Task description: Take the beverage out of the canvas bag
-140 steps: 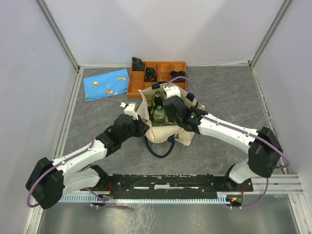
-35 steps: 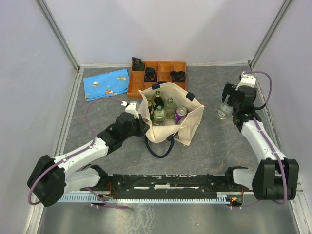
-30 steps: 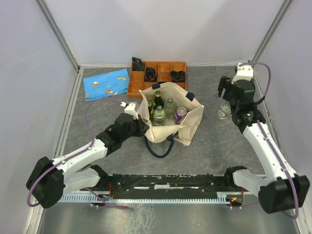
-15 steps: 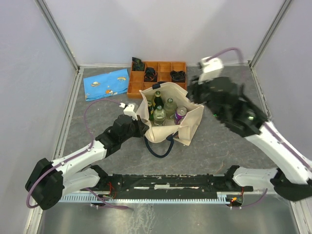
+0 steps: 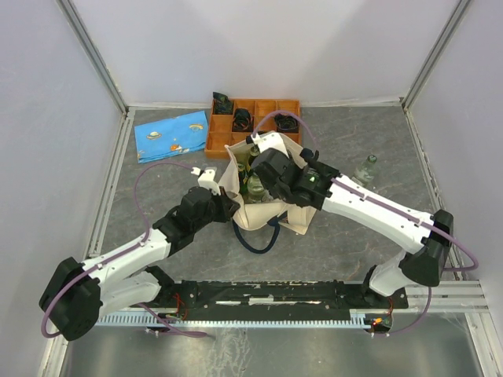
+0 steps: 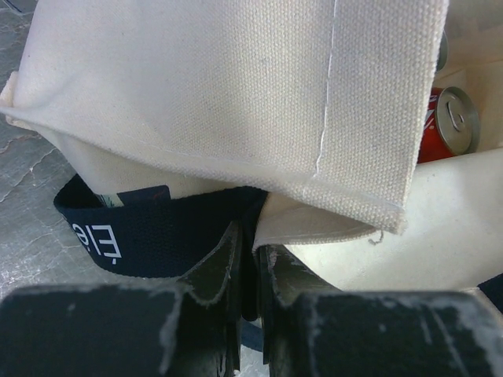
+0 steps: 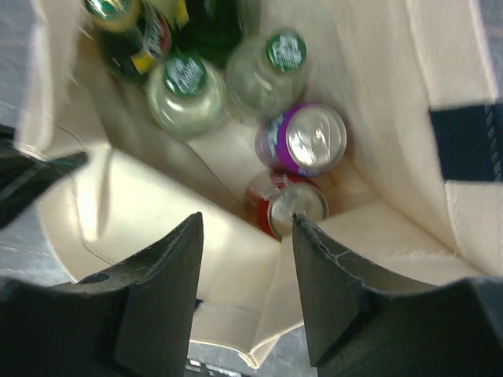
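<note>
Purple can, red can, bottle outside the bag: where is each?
purple can [image 7: 315, 136], right wrist view, on its silver lid.
red can [image 7: 297, 206], right wrist view, on its silver lid.
bottle [image 5: 365, 171], top external view, on its clear body.

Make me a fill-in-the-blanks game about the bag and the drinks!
1. The right gripper hangs over the bag with its jaws ___.
2. The can beside the purple can is ___.
3. Both clear bottles in the bag have ___ caps.
4. One more bottle stands ___ the bag.
Missing words: open, red, green, outside.
</note>
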`<state>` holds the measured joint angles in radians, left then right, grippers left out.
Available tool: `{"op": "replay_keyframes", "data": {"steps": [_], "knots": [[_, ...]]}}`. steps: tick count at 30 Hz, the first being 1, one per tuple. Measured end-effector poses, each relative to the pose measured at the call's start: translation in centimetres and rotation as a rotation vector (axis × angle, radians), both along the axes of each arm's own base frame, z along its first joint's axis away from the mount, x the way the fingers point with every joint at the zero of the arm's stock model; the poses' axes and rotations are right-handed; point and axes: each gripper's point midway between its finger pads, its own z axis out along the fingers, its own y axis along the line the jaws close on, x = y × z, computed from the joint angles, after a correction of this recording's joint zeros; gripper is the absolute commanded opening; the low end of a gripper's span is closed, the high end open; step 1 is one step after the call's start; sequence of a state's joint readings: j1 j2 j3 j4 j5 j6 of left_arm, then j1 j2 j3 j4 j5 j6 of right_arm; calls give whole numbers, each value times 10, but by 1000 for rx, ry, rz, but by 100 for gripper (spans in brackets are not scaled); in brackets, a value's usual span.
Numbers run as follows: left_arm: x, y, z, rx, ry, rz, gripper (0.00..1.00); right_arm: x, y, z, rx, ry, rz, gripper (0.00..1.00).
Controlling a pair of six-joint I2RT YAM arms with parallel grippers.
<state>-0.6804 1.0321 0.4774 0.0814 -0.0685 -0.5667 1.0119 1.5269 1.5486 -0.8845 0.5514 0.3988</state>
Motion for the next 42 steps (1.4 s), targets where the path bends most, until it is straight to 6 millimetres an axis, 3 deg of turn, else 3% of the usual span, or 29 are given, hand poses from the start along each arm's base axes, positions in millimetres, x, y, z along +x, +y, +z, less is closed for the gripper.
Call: {"op": "replay_keyframes", "data": {"steps": [2, 7, 9, 14, 19, 24, 35, 42], "knots": [[0, 0, -1, -1, -1, 0, 3, -5, -10, -15, -26, 29, -38, 59], [1, -2, -2, -6, -4, -3, 3, -27, -55, -80, -128, 154, -136, 59], [0, -4, -2, -11, -3, -13, 3, -31, -69, -94, -97, 188, -186, 59], [1, -6, -2, -15, -4, -18, 3, -30, -84, -91, 85, 192, -278, 58], [1, -7, -4, -15, 0, -22, 3, -28, -88, -89, 151, 200, -308, 60], [1, -7, -5, -15, 1, -23, 3, -24, -83, -87, 156, 206, -311, 74], [1, -5, -7, -6, 6, -16, 3, 21, -59, -79, 67, 209, -333, 76], [0, -4, -5, -6, 7, -16, 3, 19, -60, -97, -6, 257, -318, 77]]}}
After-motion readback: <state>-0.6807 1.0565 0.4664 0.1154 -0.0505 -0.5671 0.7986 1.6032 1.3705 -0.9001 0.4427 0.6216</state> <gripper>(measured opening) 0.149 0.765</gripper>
